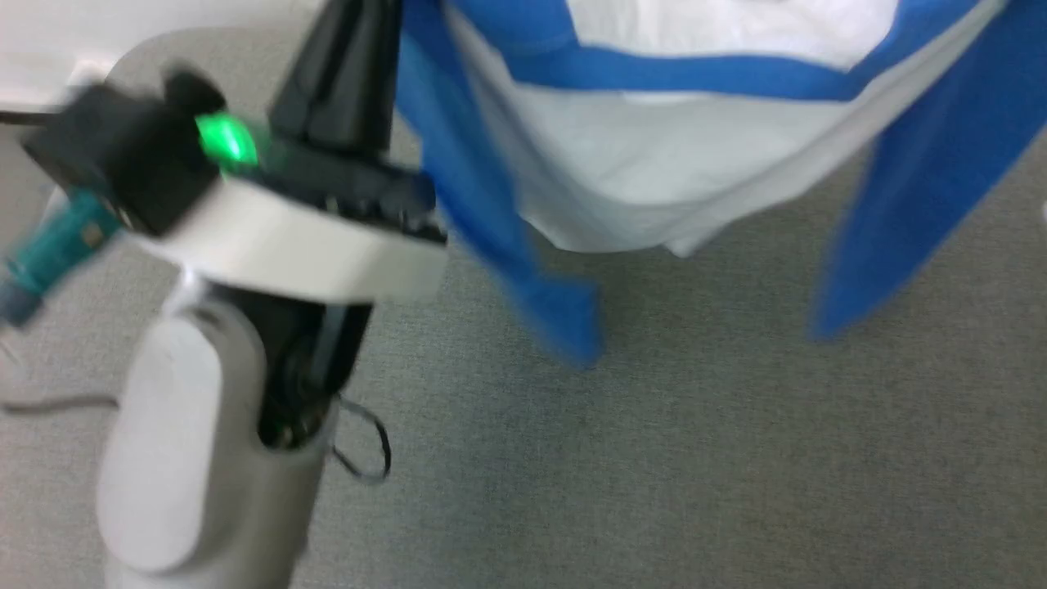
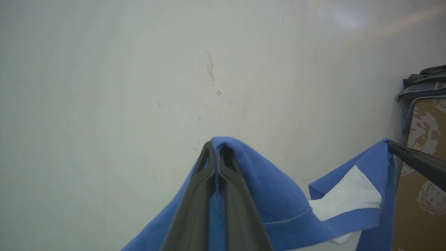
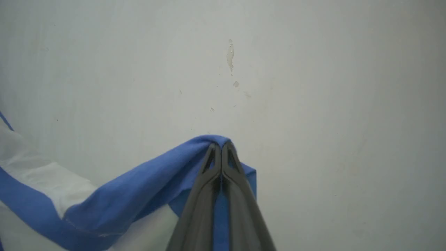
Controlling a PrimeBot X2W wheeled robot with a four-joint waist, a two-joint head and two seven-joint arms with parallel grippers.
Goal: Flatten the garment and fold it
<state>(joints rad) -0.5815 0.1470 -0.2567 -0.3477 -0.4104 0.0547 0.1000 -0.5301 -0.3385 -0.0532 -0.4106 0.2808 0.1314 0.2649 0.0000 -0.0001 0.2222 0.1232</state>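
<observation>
Garment (image 1: 695, 164) held up over the grey floor (image 1: 654, 458) by both claws.
L gripper (image 2: 216, 148) is shut tight on a blue fold of the cloth, w/ the blue draped over its tips. R gripper (image 3: 221, 146) is shut the same way on another blue fold. In the L wrist view the R tips are seen at the far right, pinching a blue corner, and white cloth w/ a blue band sags between the two claws. In the head view, which is blurry, the white body hangs in a loose dip, w/ a blue sleeve dangling at each side. A pale wall (image 2: 104, 87) w/ small chipped marks is seen behind. A brown box (image 2: 425, 195) w/ dark clothes (image 2: 423, 82) piled on top is seen at that view's right edge.
</observation>
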